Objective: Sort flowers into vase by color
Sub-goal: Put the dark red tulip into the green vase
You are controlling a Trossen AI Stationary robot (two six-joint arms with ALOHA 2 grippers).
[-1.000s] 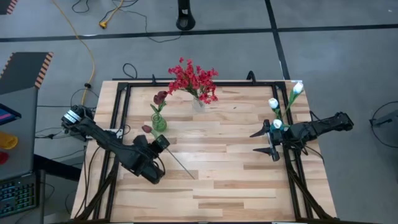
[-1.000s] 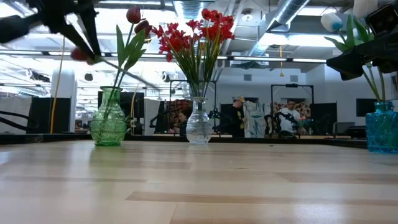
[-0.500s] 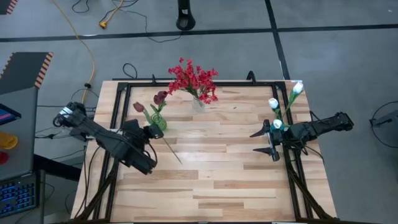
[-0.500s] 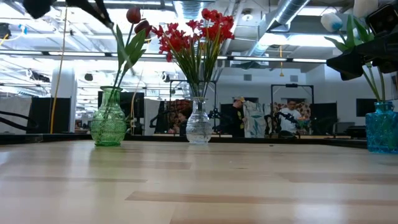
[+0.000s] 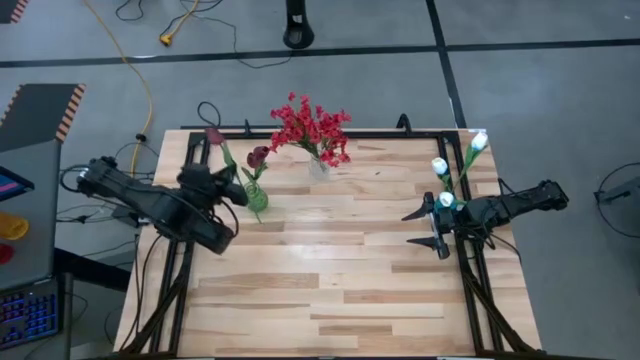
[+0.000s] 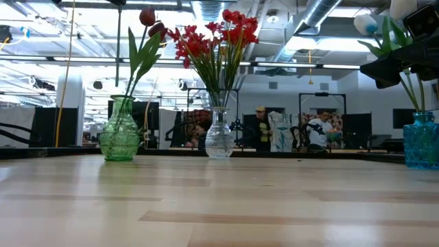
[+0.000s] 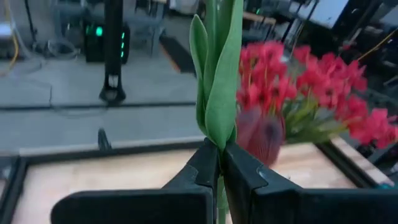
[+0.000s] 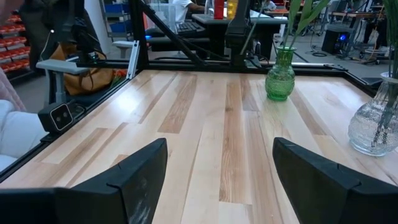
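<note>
Green stem and leaves rise straight out of my left tool [image 7: 220,163], whose two dark fingers are pinched tight around the stem of a maroon tulip [image 5: 214,135]. From above, that tool [image 5: 228,190] sits just beside the green glass vase [image 5: 257,198], at the worktop's [image 5: 340,280] left rear, and the flower I hold leans away from it toward the black frame rail [image 5: 200,150], its bud hanging over that rail. A second maroon tulip bud [image 5: 258,156] already stands in the green vase, just ahead of my grip. Beyond it, the clear glass vase [image 5: 319,167] carries the red sprays [image 5: 312,127]; in the left wrist view they fill the background behind a blurred dark bud [image 7: 261,134]. My right tool [image 5: 430,226] hovers over the worktop's right edge, its fingers spread wide with nothing between them, directly beside the white tulips [image 5: 440,166] standing in the blue vase [image 6: 421,140]. In the low view, people [image 6: 264,128] are visible in the room behind the worktop.
</note>
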